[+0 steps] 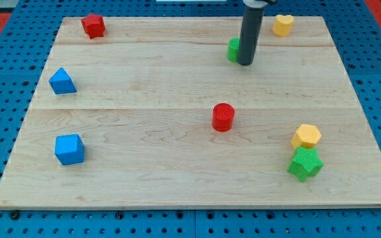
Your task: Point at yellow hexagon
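Observation:
The yellow hexagon (306, 136) lies near the view's right edge of the wooden board, touching a green star-shaped block (305, 164) just below it. My tip (245, 63) is near the view's top, right of centre, far above and to the left of the yellow hexagon. The rod stands right beside a green block (233, 49), which it partly hides.
A yellow heart-shaped block (283, 25) sits at the top right. A red cylinder (223, 117) is near the middle. A red block (93, 26) is at top left. A blue triangle-like block (62, 81) and a blue cube (69, 149) are at the left. The board (144, 99) lies on a blue pegboard.

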